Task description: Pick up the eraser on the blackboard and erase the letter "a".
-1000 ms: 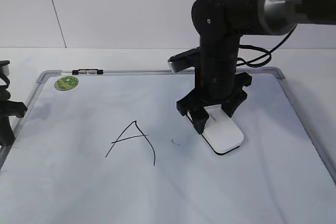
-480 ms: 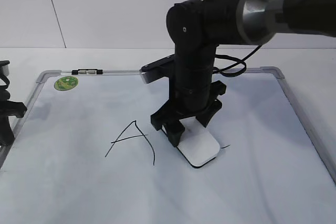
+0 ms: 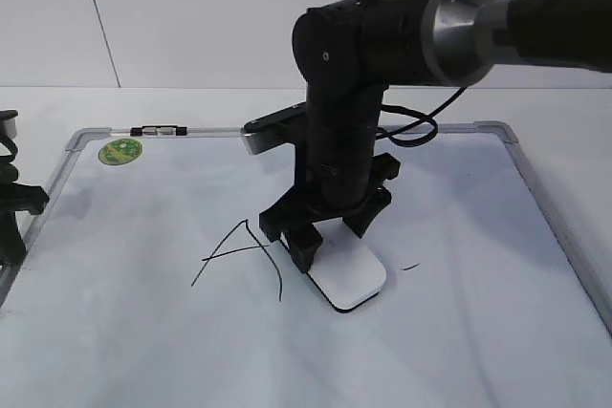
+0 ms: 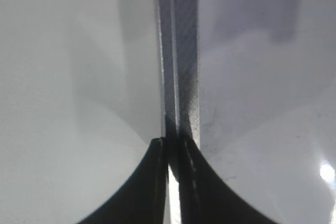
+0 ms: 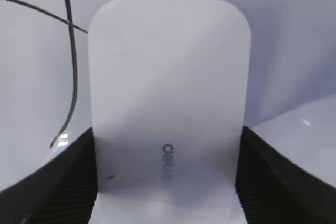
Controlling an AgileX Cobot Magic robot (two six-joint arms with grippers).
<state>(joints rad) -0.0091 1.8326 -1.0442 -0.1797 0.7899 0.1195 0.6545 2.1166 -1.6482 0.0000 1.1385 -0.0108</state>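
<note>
Jaws of my right gripper [image 3: 320,236] clamp the eraser [image 3: 347,277] across its width, one at each long side, as the right wrist view shows with the white block filling the gap between them; my left gripper [image 4: 173,182] has its jaws pressed together on nothing, parked over the grey frame at the far left edge of the blackboard [image 3: 497,332]. The eraser lies flat on the board, just right of the capital "A" [image 3: 239,257], its near-left corner close to that letter's right leg. A short black stroke [image 3: 409,266] shows right of the eraser; I judge it a remnant of the letter "a", the rest being either wiped or hidden beneath the block, I cannot tell which. To finish well, I should keep the felt pressed flat, hold the grip firm so the block does not twist, sweep rightward away from the "A" over that stroke, and stop short of the "A" on any return pass.
</note>
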